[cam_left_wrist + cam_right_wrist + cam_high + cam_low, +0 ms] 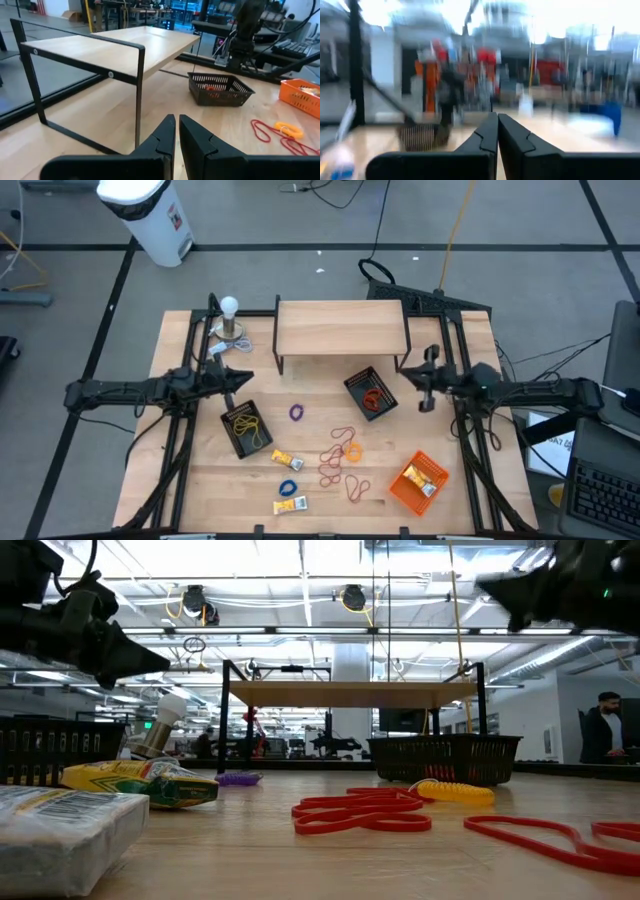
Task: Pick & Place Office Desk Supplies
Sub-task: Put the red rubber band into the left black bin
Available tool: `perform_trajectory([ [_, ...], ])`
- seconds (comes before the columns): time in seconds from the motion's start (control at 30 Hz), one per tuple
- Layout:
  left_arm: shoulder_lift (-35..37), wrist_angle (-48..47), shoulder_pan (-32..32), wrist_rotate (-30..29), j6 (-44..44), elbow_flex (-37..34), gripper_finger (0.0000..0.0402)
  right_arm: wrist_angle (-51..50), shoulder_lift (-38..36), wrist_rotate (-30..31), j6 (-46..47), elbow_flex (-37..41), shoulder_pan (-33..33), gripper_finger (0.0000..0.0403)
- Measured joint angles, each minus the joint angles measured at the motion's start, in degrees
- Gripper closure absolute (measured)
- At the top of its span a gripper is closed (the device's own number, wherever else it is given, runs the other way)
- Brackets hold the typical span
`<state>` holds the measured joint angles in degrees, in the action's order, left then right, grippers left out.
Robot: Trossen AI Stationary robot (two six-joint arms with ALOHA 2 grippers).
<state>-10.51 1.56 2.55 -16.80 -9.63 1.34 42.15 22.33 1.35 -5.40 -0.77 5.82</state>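
The light wooden table carries a low wooden shelf on a black metal frame at its far middle. Both dark arms hang above the table; the left gripper and the right gripper are each clenched on nothing. A black mesh tray sits left, another right, an orange rectangular tray near right. Red rubber-band loops, an orange loop, purple loop, blue loop and yellow-and-white packets lie loose on the near middle of the table.
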Motion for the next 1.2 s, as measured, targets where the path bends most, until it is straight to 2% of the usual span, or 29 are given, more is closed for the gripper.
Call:
perform_trajectory([
  [0.1, -0.8, 0.0, 0.0, 0.0, 0.5, 0.0, 0.0378, 4.1, -0.1, -4.9, -3.0, 0.0, 0.0, 0.0401],
  [0.17, -1.5, 0.0, 0.0, 0.2, 0.3, 0.0, 0.0378, 3.0, 0.0, -7.0, -4.2, 0.0, 0.0, 0.0401],
  [0.37, -3.6, 0.0, 0.0, -1.4, 0.3, 0.0, 0.0378, 0.2, 0.3, -7.3, -0.6, 0.0, 0.1, 0.0401],
  [0.47, -4.2, 0.0, 0.0, -1.7, 2.0, 0.0, 0.0378, -3.8, 0.3, -4.8, 2.5, 0.0, 0.1, 0.0402],
  [0.67, -5.1, 1.5, 0.0, -3.9, 1.6, -0.2, 0.0378, -15.3, 0.3, 7.7, 6.2, -0.1, 0.1, 0.0402],
  [0.87, -5.6, 1.9, 0.1, -8.3, -3.9, 0.1, 0.0379, -15.0, 0.3, 3.8, 6.4, -0.1, 0.1, 0.0401],
  [1.03, -12.1, 2.1, -0.1, -3.7, -6.9, 6.8, 0.0397, -13.2, 0.3, 3.1, 6.2, -0.1, 0.1, 0.0402],
  [1.2, -28.2, -4.3, -1.2, 1.2, -7.8, 22.0, 0.0399, -11.1, 0.3, 3.3, 5.7, -0.1, 0.1, 0.0402],
])
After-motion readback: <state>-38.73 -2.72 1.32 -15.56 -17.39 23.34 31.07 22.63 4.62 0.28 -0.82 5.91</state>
